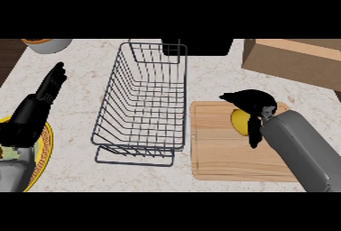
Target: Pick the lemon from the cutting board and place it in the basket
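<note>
Looking down at the worktop (73, 108), I have my right hand (251, 103) over the far part of the cutting board (223, 155), its fingers curled down round the lemon (239, 122); the fruit shows as a yellow patch under the palm, with a dark finger hanging in front of it. Whether the lemon is touching the wood or lifted off it, I cannot tell. That board lies toward the right edge of the worktop, its long side running away from me. Just beside it on the left stands the wire basket (143, 90), its near right corner close to the middle of the board's left edge but apart from it. My left hand (48, 88) rests near the left edge, fingers straight and pointing toward the far edge, holding nothing. Under that forearm a yellow plate (41, 155) sits at the near left corner. At the far edge I see a grey bowl (50, 45) on the left, a black object (200, 46) behind the basket, and a cardboard box (293, 61) at the far right corner.
</note>
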